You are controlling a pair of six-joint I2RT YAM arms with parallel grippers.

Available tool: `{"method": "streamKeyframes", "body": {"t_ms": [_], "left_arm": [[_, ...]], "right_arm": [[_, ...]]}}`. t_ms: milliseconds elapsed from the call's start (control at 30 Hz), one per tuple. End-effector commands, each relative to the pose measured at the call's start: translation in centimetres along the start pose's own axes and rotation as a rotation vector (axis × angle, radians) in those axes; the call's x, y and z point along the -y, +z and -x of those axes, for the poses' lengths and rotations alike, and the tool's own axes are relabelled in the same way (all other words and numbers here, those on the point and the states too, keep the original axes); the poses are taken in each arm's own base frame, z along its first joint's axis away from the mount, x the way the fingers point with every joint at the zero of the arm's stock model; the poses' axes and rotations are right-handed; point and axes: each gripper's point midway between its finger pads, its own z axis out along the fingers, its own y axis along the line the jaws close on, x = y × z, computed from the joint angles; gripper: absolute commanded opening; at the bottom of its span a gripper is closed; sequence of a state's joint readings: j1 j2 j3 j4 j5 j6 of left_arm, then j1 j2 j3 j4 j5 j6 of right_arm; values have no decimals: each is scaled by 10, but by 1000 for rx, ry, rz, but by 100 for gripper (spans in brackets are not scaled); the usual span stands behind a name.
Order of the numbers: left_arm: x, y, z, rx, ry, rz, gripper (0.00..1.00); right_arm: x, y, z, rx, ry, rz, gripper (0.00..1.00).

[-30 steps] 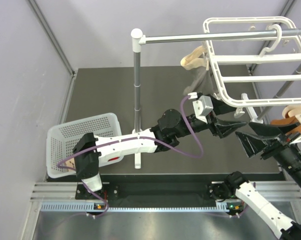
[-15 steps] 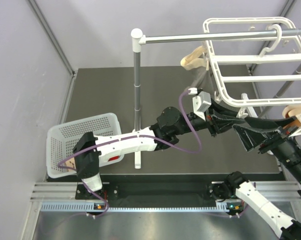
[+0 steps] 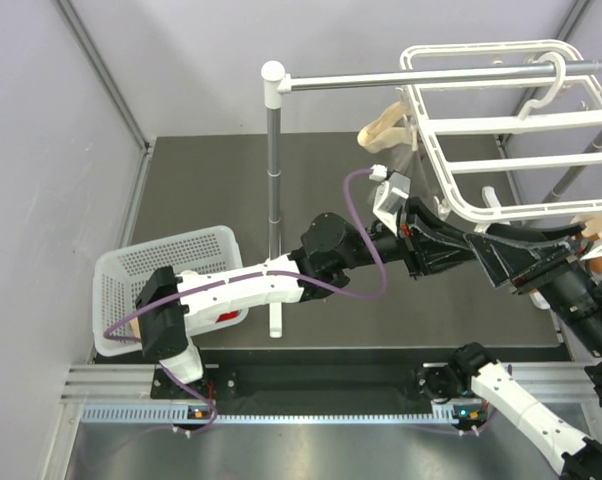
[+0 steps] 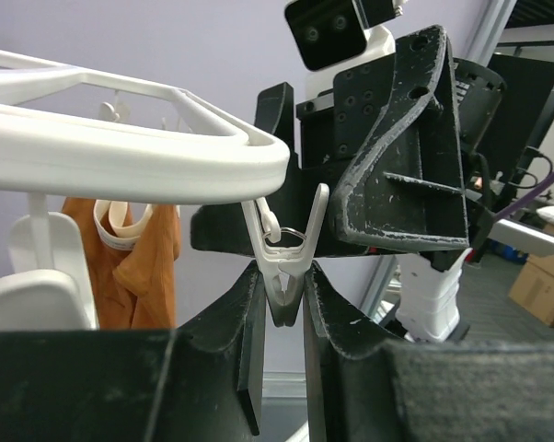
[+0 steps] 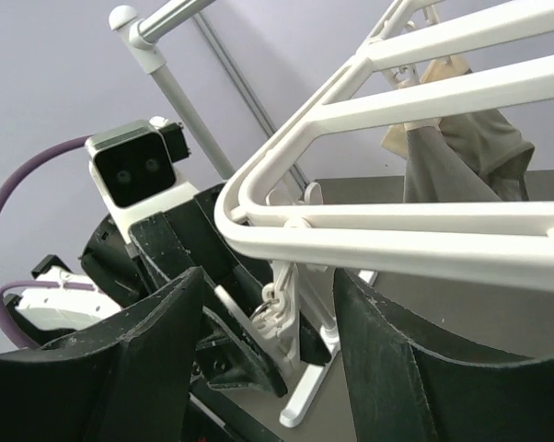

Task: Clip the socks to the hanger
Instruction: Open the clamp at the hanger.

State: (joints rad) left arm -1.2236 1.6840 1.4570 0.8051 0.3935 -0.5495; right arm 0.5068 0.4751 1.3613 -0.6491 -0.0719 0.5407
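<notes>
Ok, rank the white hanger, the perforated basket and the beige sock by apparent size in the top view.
1. white hanger, hung nearer the camera, which flatters it
2. perforated basket, clearly second
3. beige sock, clearly smallest

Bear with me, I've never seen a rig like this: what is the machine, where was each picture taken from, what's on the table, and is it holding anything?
The machine is a left arm and a right arm, bolted at the near edge of the table. One picture looks down from a fixed camera above. The other two come from a camera on each wrist, so the big black shapes there are that arm's own fingers. On the table are a white basket and a metal stand. A white hanger hangs from the stand's rail, with an orange sock, a grey sock and a beige sock hanging from it. The left gripper pinches a peg on the hanger. The right gripper is open around that peg, not yet holding it.
</notes>
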Motion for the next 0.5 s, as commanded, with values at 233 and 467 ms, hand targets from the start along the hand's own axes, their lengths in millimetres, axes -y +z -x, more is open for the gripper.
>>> {"method": "streamKeyframes", "body": {"t_ms": [233,467], "left_arm": [[30,-8,34,56,-53,-88,0],[18,-14,37,53,-72,-59,0]], "right_arm": [[-13,15,4,26,48,74,48],[-9,17,-1,5,26,62,0]]}}
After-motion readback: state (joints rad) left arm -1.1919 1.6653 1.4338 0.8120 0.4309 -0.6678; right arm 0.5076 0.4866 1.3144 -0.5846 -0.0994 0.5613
